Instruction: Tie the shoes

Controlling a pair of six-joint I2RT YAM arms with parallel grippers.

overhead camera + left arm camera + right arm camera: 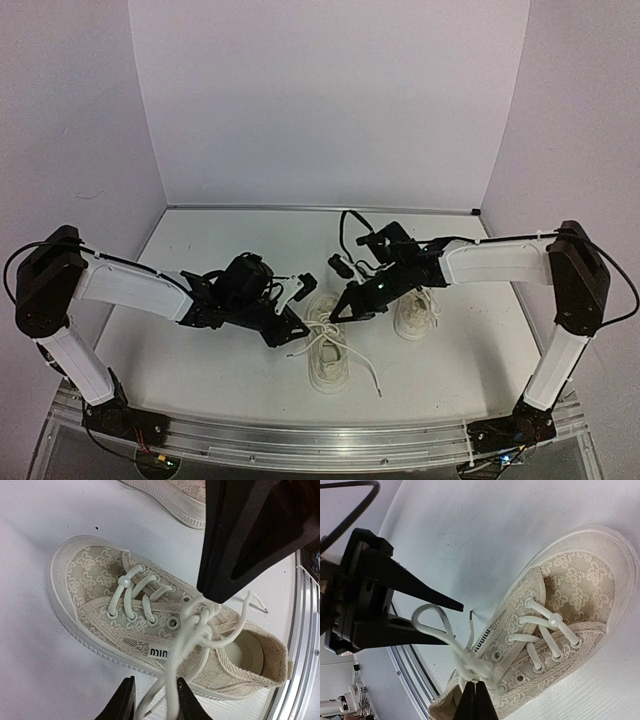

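Two black-and-white robot arms meet over a small cream, lace-patterned low-top sneaker (330, 368) standing on the white worktop (200, 350). A second sneaker (413, 318) of the same pair stands just beside it on the right. The nearer sneaker's long axis runs front to back, with the heel opening toward the aluminium rail (330, 440) at the near edge and the toe pointing away.

The right hand (337, 314) reaches in from the right. Its fingers are pressed together at the half-formed knot in the thin white laces (197, 625) above the top eyelets, and it appears to pinch the crossing there.

The left hand (296, 329) comes in from the opposite side with its fingers spread. The wrist views show lace running through the gap between them, including a raised loop (427, 606) that stands up from the knot toward the left.

Since that loop leans to the left, away from the pinned crossing, the left hand is judged the nearer one to take it. The loose ends trail off over the sneaker's side onto the worktop.
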